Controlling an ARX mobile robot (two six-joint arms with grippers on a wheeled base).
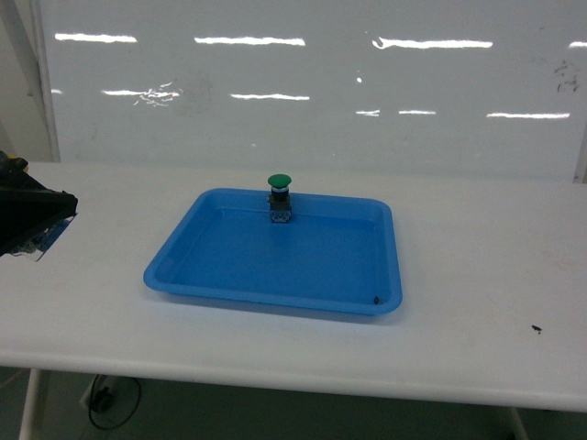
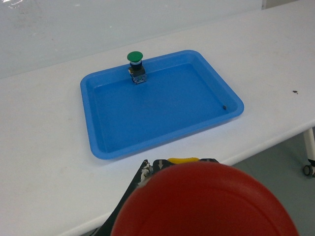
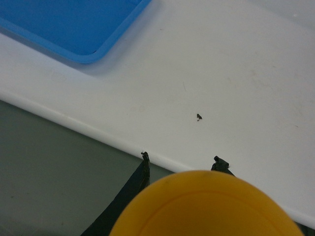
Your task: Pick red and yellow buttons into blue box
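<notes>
The red button's cap [image 2: 204,201] fills the bottom of the left wrist view, held close under the camera by my left gripper [image 2: 179,164], which is shut on it over the table's front part. The yellow button's cap [image 3: 197,206] fills the bottom of the right wrist view. My right gripper [image 3: 182,160] is shut on it, with black fingertips [image 3: 144,157] showing on either side at the table's front edge. The yellow button's base is hidden. The blue box is the tray mid-table.
A shallow blue tray [image 1: 174,266] lies mid-table, and a green-capped button [image 1: 279,197] stands inside it at its far rim. A black part of my left arm [image 1: 27,215] shows at the left edge. A small dark speck [image 1: 537,328] lies near the table's front right.
</notes>
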